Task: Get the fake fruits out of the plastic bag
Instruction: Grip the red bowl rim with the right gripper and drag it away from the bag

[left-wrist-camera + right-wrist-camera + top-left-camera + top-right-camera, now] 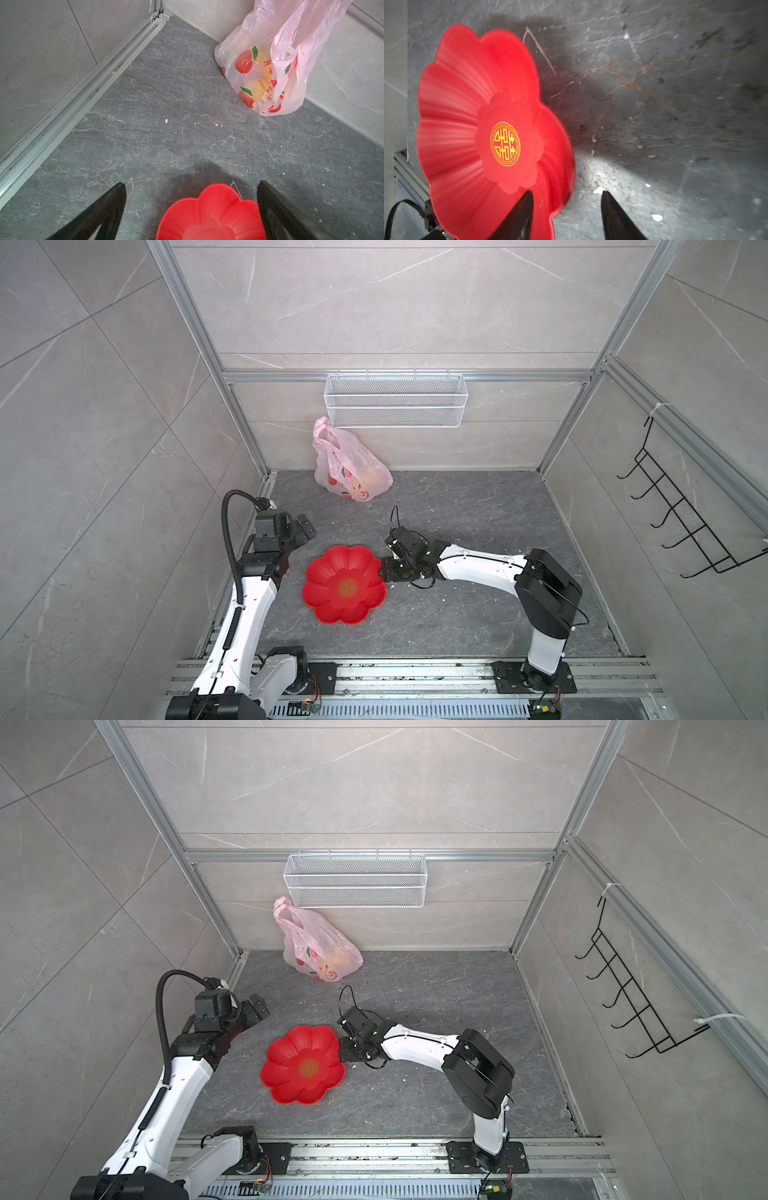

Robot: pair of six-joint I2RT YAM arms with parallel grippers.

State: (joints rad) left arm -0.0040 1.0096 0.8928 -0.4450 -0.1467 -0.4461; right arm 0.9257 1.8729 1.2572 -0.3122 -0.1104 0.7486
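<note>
Right claw (567, 192) half spread, astride the rim of a red flower-shaped plastic plate (452, 124). One black finger (519, 216) over the plate's inner slope, the other outside it, with a strip of bare surface showing between rim and outer finger. Jaws apart, not pinched on the rim. In both top views, low and pointing steeply down at the plate's right edge (381, 569), forearm stretched in from the right side of the dark grey stone-look worktop (478, 522).

Left claw (302, 531) spread wide, holding nothing, raised near the left edge of the worktop and pointing toward the far edge. In the left wrist view, two black fingers (112, 209) well apart, several red petals of the plate between them.

Plate flat on the worktop, left of the middle, gold round emblem at its centre.

Thin translucent pale-pink plastic bag (353, 472) with a red fruit print, at the far edge of the worktop left of the middle. Leaning on the back wall, loop handles up just under the left end of a white wire mesh basket (395, 400). Well apart from plate and both claws.

Fake fruits (254, 89) inside the bag, seen only as a yellow-orange blur through the film. Number and kinds impossible to tell.
</note>
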